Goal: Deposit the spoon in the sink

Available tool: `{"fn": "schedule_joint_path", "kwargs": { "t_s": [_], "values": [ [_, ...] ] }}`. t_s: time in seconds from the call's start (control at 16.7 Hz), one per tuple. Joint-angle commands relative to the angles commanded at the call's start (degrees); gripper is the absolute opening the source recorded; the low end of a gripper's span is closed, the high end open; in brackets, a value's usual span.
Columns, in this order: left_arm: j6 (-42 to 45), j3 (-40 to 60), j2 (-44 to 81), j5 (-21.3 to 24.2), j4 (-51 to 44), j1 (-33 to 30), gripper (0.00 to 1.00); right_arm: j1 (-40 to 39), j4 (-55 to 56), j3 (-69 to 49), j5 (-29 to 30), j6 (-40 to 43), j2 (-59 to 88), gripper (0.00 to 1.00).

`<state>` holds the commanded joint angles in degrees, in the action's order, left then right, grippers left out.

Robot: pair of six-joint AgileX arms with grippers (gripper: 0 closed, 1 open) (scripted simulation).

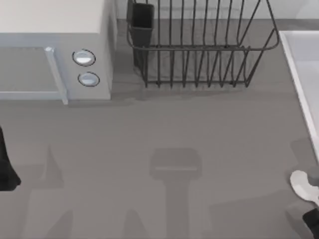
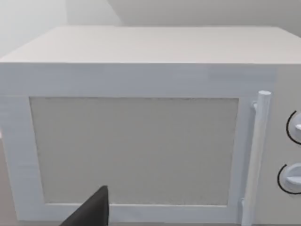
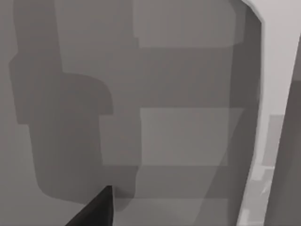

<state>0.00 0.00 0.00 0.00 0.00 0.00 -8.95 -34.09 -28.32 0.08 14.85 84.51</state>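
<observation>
On the grey tabletop (image 1: 164,134), the white microwave (image 1: 55,50) sits far left of the sink (image 1: 304,74), with the wire dish rack (image 1: 199,50) between them. The spoon (image 1: 301,183) lies just below the sink's rim, beside the right tool (image 1: 313,221); its grip cannot be told. The left tool (image 1: 6,169) is parked below the microwave.

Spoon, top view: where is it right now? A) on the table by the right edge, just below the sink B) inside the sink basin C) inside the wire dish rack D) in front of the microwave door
A: the spoon lies at the table's right edge, below the sink rim, not in the basin.
</observation>
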Motion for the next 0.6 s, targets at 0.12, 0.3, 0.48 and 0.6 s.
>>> {"fn": "schedule_joint_path", "kwargs": {
  "t_s": [0.12, 0.3, 0.48, 0.6],
  "values": [
    [0.0, 0.0, 0.0, 0.0, 0.0, 0.0, 1.0, 0.0, 0.0, 0.0, 0.0, 0.0, 0.0, 0.0],
    [0.0, 0.0, 0.0, 0.0, 0.0, 0.0, 1.0, 0.0, 0.0, 0.0, 0.0, 0.0, 0.0, 0.0],
    [0.0, 0.0, 0.0, 0.0, 0.0, 0.0, 1.0, 0.23, -5.59, -2.92, -0.42, 0.13, -4.31, 0.0],
    [0.0, 0.0, 0.0, 0.0, 0.0, 0.0, 1.0, 0.23, -7.73, -4.74, -0.42, 0.22, -4.99, 0.0]
  ]
}}
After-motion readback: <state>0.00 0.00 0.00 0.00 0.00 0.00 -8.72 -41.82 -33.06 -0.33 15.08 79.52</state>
